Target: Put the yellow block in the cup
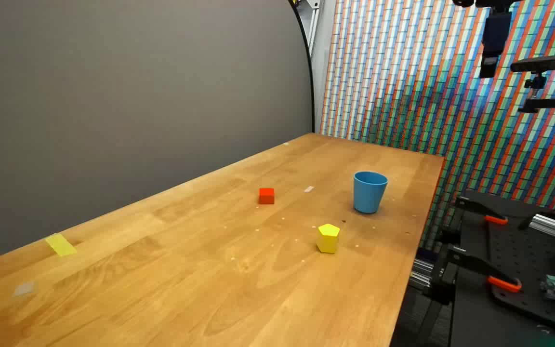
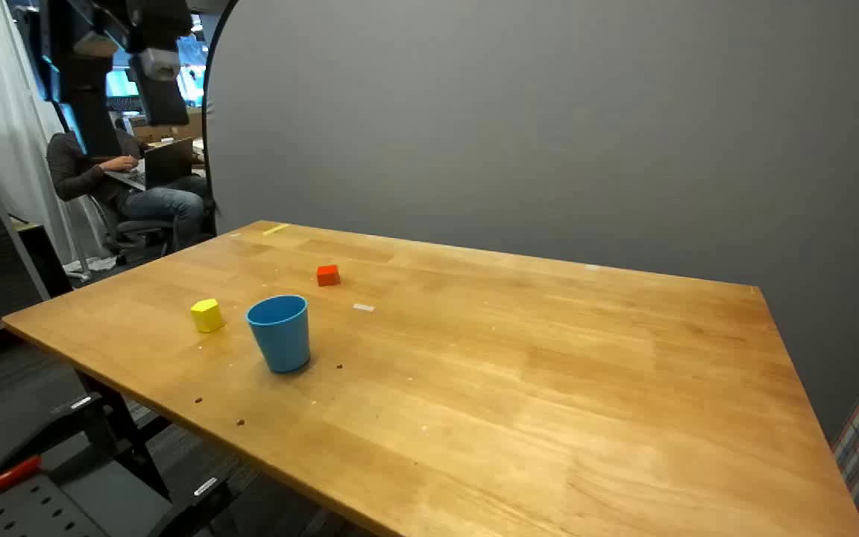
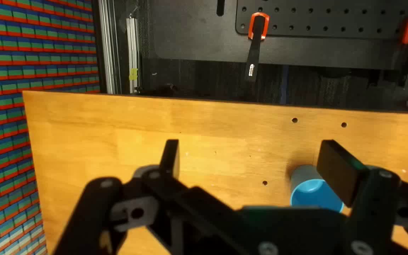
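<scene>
Your black gripper [image 3: 251,159] hangs empty and spread apart, presumably to straddle the yellow pentagonal block [image 1: 328,239], right of lower centre in an exterior view; the blue plastic cup [image 1: 369,196], further right, stands mouth-up, likely to receive it.

Wooden table [image 1: 162,308]. Carries the blue cup [image 1: 368,195], upright; near but apart, the yellow block [image 1: 328,239]. Also bears a red block [image 2: 328,276], a whitish strip [image 2: 363,307] near it, and a flat yellow strip [image 1: 61,245] by one edge.
</scene>
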`<act>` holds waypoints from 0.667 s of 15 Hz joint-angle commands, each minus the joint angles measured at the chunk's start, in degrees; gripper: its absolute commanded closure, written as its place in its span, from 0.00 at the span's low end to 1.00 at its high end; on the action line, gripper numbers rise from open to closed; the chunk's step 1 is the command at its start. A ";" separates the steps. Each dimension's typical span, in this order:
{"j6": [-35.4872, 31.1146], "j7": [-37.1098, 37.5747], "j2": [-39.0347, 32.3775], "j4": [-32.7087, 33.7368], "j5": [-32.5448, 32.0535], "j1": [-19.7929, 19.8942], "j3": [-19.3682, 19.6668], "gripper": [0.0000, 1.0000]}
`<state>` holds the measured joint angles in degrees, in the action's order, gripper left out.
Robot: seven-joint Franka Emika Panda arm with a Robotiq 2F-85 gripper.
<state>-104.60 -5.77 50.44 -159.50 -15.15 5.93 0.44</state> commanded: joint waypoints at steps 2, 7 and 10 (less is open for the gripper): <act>0.31 0.65 -0.03 0.16 -0.62 -1.04 0.86 0.00; 0.31 0.65 -0.03 0.17 -0.62 -1.04 0.86 0.00; -2.50 2.02 -4.57 0.76 2.27 -5.27 -1.93 0.00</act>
<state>-104.80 -5.75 49.91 -159.44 -14.85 4.84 0.28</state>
